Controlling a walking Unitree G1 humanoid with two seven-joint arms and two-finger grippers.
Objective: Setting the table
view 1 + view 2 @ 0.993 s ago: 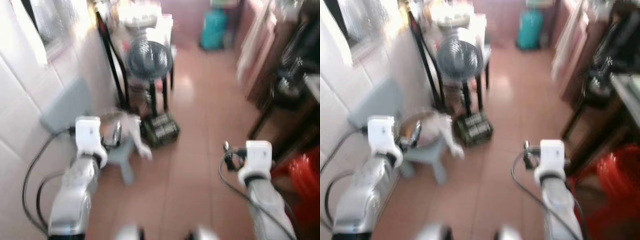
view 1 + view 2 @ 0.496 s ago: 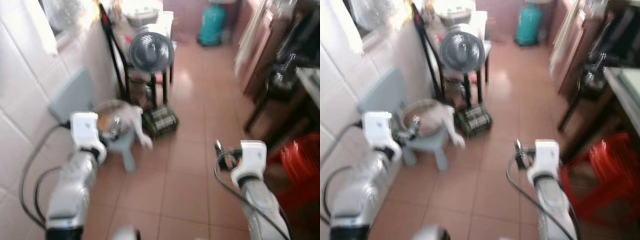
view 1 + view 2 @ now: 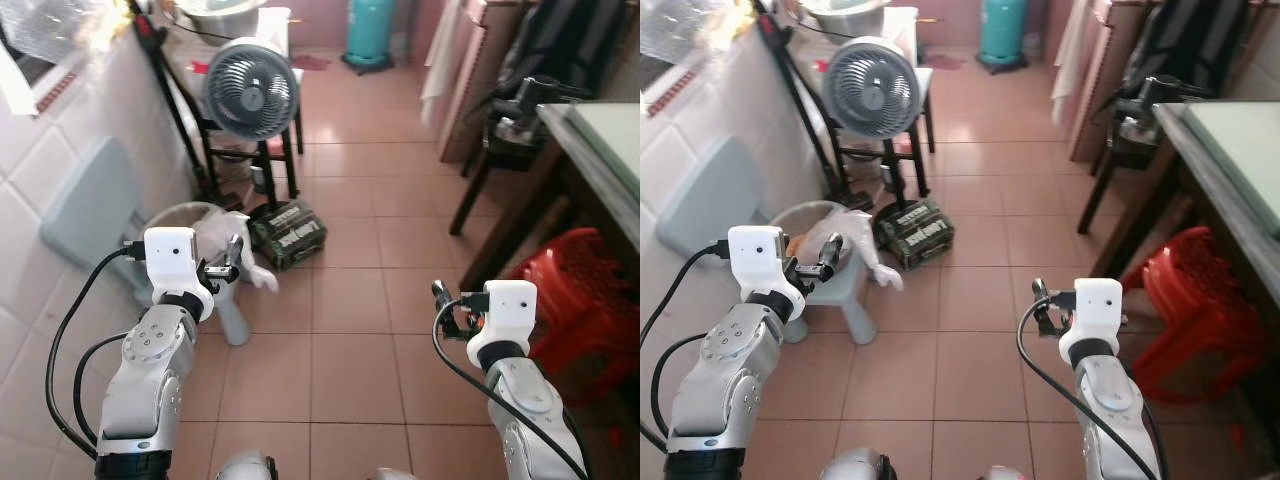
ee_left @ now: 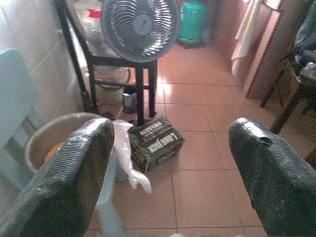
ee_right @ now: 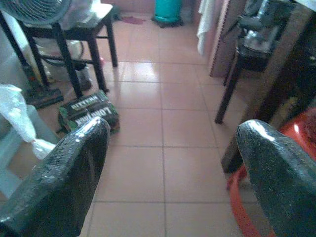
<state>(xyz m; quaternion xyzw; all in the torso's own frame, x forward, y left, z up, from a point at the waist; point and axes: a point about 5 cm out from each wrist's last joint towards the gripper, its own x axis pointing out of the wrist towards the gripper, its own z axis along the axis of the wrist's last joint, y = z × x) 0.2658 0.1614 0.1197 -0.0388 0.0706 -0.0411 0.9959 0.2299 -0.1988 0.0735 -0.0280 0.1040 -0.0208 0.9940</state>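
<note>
Both arms were raised forward with elbows bent, forearms reaching out over the tiled floor [image 3: 350, 340]. The left gripper [image 4: 170, 163] had its fingers [image 4: 64, 182] spread wide and held nothing. The right gripper [image 5: 173, 168] was also spread wide, with nothing between its fingers [image 5: 59, 177].

Just ahead of the left gripper sat a basin [image 4: 54, 136] on a small pale stool [image 3: 845, 290], with a white plastic bag [image 3: 230, 245] draped over its rim. Beyond that lay a dark carton [image 3: 287, 232] on the floor, and farther on a fan [image 3: 250, 90] stood in front of a black stool [image 3: 285, 150]. A teal cylinder [image 3: 370, 30] stood at the far end of the floor.

To the outer side of the right gripper was a red stool [image 3: 1190, 300] tucked under a table [image 3: 1230, 150]; ahead of it stood a dark chair [image 3: 500, 150] carrying a kettle [image 3: 525, 100].
</note>
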